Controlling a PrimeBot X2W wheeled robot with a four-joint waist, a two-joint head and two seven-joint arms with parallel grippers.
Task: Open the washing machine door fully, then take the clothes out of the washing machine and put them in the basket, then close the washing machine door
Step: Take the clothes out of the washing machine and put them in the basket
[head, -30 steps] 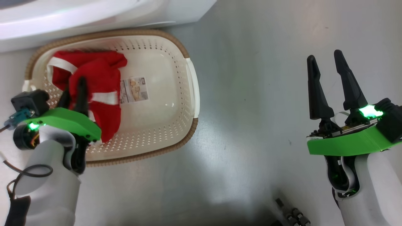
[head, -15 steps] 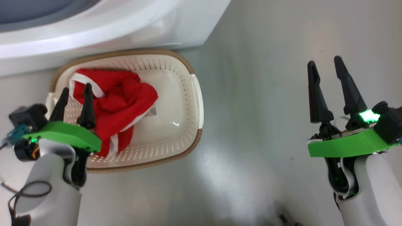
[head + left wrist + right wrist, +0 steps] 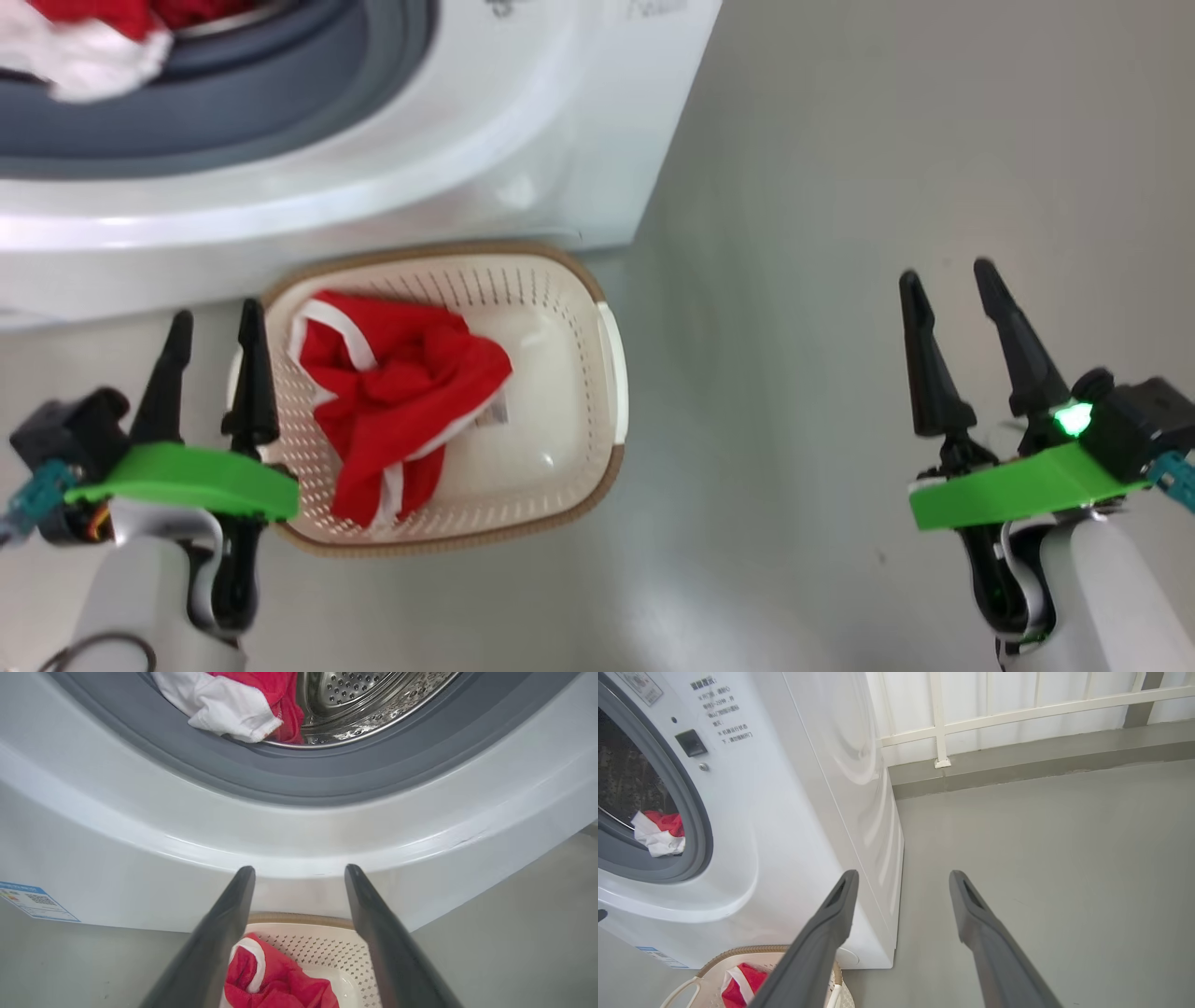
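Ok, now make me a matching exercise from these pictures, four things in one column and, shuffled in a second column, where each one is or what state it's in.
Column A
1. basket
2. left gripper
3. blue label
4. white-panelled garment

Column B
a. lying at the mouth of the drum
b. open, holding nothing
c. on the floor, with a red garment inside
d. stuck low on the front of the washing machine

Pairs: 1-c, 2-b, 3-d, 4-a
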